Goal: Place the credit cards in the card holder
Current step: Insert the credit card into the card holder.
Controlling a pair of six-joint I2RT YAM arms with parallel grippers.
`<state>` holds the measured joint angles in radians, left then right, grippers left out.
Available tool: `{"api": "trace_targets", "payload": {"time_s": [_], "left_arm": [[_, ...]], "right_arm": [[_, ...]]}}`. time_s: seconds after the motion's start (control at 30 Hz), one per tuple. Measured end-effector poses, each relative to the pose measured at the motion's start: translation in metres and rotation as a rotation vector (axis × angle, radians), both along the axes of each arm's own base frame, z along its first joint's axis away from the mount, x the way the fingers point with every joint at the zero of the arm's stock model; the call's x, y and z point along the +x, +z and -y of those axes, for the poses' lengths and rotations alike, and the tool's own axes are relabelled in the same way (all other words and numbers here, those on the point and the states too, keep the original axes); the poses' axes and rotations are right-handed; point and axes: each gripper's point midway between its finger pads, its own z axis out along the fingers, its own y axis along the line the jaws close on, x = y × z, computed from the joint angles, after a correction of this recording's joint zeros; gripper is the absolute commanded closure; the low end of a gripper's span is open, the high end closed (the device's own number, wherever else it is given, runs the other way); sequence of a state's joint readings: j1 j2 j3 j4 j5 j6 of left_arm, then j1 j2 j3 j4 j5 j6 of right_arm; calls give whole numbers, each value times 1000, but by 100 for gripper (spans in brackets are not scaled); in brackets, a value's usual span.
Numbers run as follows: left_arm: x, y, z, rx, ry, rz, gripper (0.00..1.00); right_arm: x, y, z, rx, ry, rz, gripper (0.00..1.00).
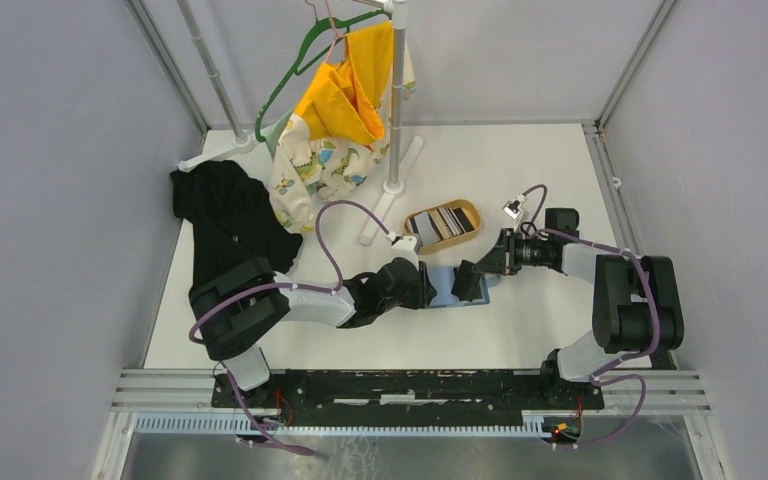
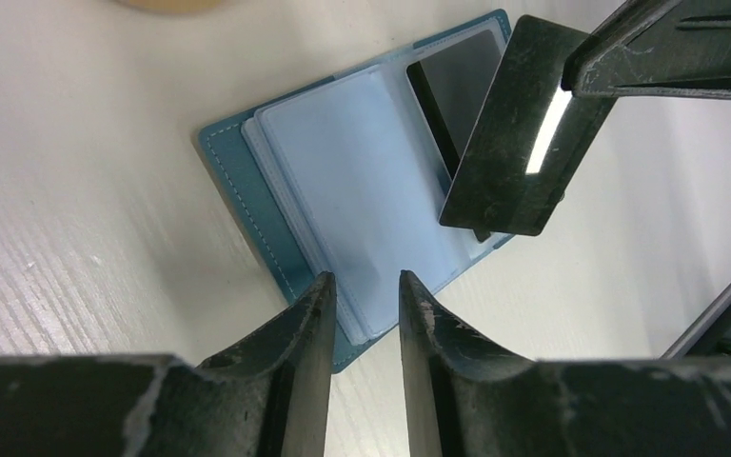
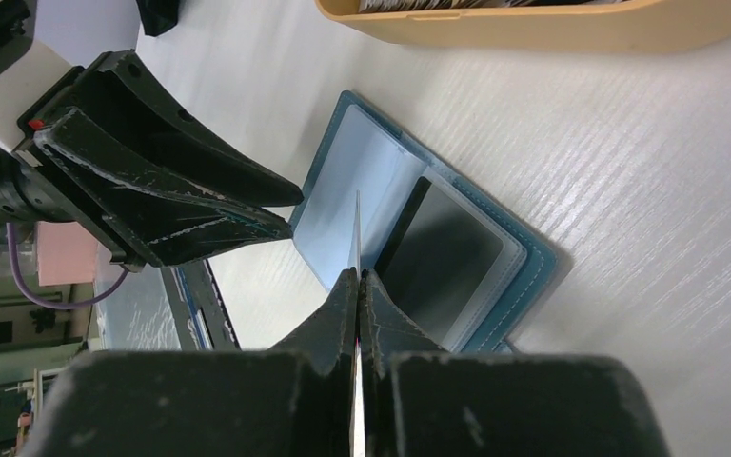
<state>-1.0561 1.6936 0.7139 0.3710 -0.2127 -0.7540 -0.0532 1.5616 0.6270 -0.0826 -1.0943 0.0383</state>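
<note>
overhead view, two close wrist views sharing card holder (image 2: 343,219)

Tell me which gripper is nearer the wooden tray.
Right. The right gripper is just below the wooden tray; the left gripper is lower-left, over the card holder.

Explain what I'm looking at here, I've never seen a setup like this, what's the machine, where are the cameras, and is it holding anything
These are two robot arms bolted to a white table. One picture looks down from above; the other two come from cameras on each wrist, so you see each arm's own fingers. An open blue card holder lies on the table, one dark card already in a pocket. The right gripper is shut on a card, seen edge-on in its own view, held just above the holder. The left gripper is part open at the holder's near edge. More cards wait in a wooden tray. Clothes and a hanger rack sit behind.
</note>
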Motion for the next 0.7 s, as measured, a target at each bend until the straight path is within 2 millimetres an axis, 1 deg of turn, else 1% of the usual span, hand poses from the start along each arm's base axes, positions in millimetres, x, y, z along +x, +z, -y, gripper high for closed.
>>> {"api": "trace_targets", "payload": {"time_s": [0.13, 0.37, 0.6, 0.7], "left_arm": [[2, 2, 1, 6, 10, 7, 63], [1, -3, 1, 37, 14, 0, 63], [6, 0, 6, 67, 27, 1, 68], [6, -2, 2, 96, 37, -1, 70]], "right_arm": [[1, -3, 1, -9, -8, -10, 100], [1, -11, 4, -31, -22, -29, 100], [4, -13, 6, -48, -44, -42, 100], [7, -13, 5, -49, -55, -40, 100]]}}
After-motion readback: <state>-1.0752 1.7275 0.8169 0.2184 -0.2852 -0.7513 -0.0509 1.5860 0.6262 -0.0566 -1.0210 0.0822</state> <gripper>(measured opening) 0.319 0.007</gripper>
